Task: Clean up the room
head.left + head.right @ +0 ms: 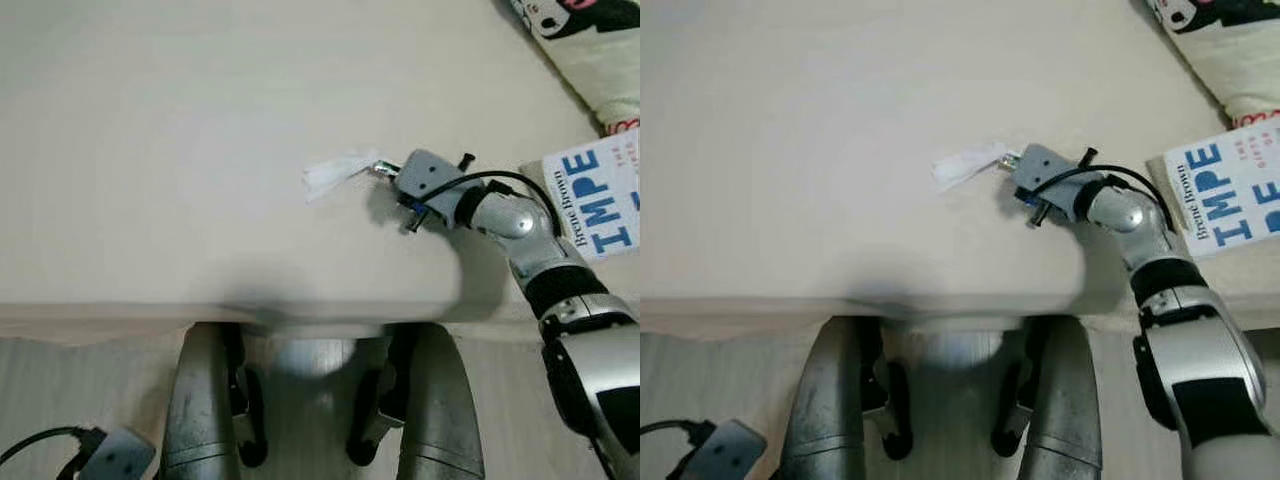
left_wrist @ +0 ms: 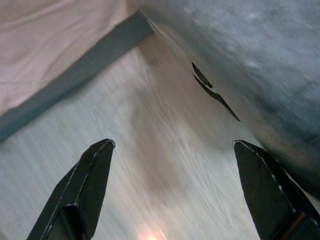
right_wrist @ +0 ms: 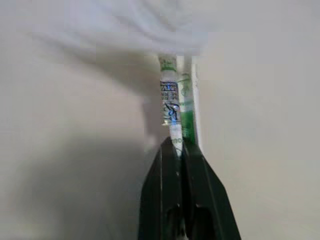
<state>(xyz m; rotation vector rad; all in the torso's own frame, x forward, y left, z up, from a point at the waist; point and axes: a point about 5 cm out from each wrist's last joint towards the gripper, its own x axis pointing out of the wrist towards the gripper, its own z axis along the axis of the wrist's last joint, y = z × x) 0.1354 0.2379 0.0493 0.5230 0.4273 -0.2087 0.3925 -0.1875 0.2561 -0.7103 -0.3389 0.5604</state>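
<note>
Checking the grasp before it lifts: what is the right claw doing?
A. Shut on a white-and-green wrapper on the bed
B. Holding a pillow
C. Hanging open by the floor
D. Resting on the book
A: the right claw is pinched shut on the wrapper over the bed.

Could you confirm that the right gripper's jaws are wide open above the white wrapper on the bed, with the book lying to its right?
Not quite: the right wrist view shows the right gripper with its jaws shut on the white wrapper, not wide open above it. The rest holds: it is on the bed, and the book lies to its right.
</note>
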